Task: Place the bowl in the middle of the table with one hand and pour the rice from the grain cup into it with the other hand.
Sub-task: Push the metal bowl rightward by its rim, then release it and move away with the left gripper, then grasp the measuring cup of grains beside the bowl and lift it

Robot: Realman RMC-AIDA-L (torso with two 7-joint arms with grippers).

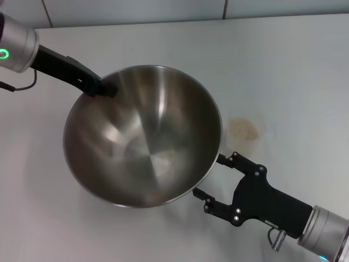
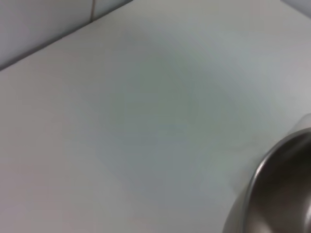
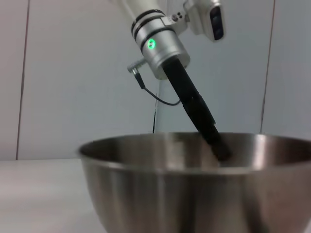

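Bowl (image 1: 143, 136) is held over the middle of the bench (image 1: 294, 65), upright, its shiny inside showing no grains that you can make out from the head view.

Left pincer (image 1: 103, 87) is at the bowl's far-left rim. Your head view shows its dark tip on the rim edge; the right wrist view shows the left arm (image 3: 187, 94) slanting down with its tip inside the far wall of the bowl (image 3: 194, 184). It looks clamped on the rim, one finger hidden behind the steel.

Right pincer (image 1: 206, 176) hangs at the bowl's near-right side. Its two fingers (image 1: 235, 158) are spread apart, tips just at or under the rim, with nothing between them. You cannot tell whether they touch the bowl.

Cup (image 1: 243, 130) stands on the bench just right of the bowl, apart from both pincers. From above you see a pale round rim with beige rice (image 1: 243, 131) inside.

Left wrist view gives you mostly bare bench (image 2: 126, 126) and a slice of the bowl's rim (image 2: 272, 194) in one corner. A tiled wall (image 3: 63, 73) stands behind the bench.
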